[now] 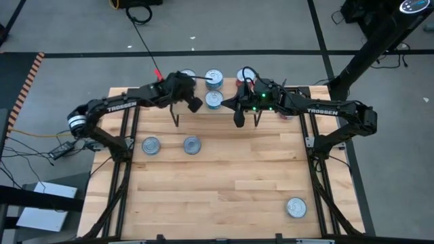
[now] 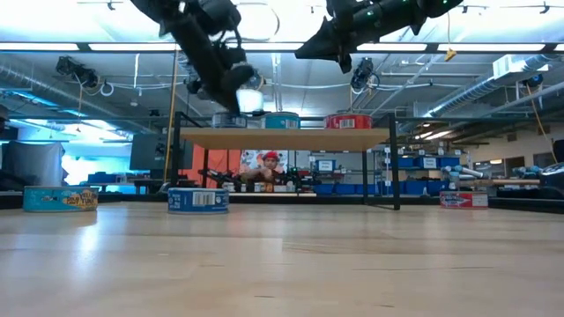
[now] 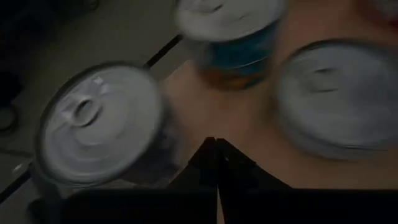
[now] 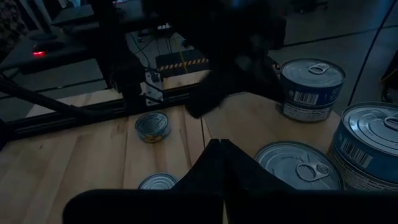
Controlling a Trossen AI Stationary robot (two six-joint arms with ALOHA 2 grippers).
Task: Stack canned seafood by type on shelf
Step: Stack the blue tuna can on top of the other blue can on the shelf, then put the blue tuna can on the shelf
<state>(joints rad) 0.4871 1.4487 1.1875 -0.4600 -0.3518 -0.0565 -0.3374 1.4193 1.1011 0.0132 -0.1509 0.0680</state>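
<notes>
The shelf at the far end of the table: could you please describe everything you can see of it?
The shelf is a low rack, a light-wood top board on thin black legs, standing upright at the table's far edge. Several tins rest on its board, with teal and red labels visible in the low view. Both arms hang above it; the left end effector and right end effector are shut and hold nothing.

Pale wooden table carrying four loose seafood tins and a low wood-topped shelf at the far edge, more tins standing on top.
</notes>
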